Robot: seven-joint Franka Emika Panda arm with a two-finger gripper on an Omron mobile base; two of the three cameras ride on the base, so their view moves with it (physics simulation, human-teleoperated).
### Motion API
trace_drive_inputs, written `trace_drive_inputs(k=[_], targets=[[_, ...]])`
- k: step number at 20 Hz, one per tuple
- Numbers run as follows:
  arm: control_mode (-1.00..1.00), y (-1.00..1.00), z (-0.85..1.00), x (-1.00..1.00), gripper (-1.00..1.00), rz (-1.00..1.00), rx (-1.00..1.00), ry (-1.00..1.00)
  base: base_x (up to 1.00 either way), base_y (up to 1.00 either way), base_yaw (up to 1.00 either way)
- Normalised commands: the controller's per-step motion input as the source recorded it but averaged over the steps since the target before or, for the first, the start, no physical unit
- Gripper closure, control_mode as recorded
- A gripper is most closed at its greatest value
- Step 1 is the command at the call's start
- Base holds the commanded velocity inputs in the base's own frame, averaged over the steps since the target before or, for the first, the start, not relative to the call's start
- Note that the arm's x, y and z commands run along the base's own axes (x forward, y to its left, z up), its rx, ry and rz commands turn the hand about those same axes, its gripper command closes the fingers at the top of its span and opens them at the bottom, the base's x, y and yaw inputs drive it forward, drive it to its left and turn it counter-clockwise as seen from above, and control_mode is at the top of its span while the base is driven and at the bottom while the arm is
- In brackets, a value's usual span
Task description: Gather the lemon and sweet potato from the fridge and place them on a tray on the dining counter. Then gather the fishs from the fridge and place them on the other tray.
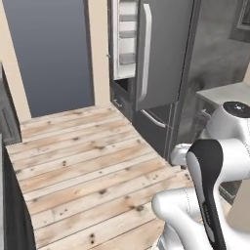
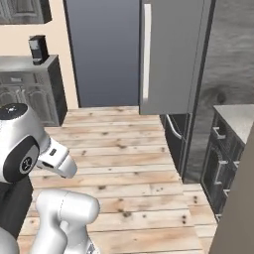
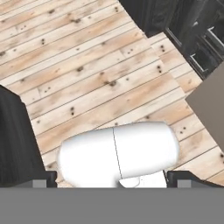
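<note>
Nearest the hand camera, the fingers stand spread wide at the bottom corners, holding nothing, over bare plank floor. The task looks barely begun: no lemon, sweet potato, fish or tray can be made out, so every pick and place seems still ahead. The fridge stands at about one o'clock in the left base view, upright, its long axis vertical. Its left door is swung open, showing white door shelves, and its front faces the floor toward seven o'clock.
</note>
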Motion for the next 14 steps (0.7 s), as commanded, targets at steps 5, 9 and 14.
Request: trace_drive_inputs(k=[5,9,14], targets=[[1.00,0.00,0.00,0.00,-1.00,0.00,0.00,0.00,1.00,0.00,0.00],[1.00,0.00,0.00,0.00,-1.00,0.00,0.00,0.00,1.00,0.00,0.00],[1.00,0.00,0.00,0.00,-1.00,0.00,0.00,0.00,1.00,0.00,-0.08]])
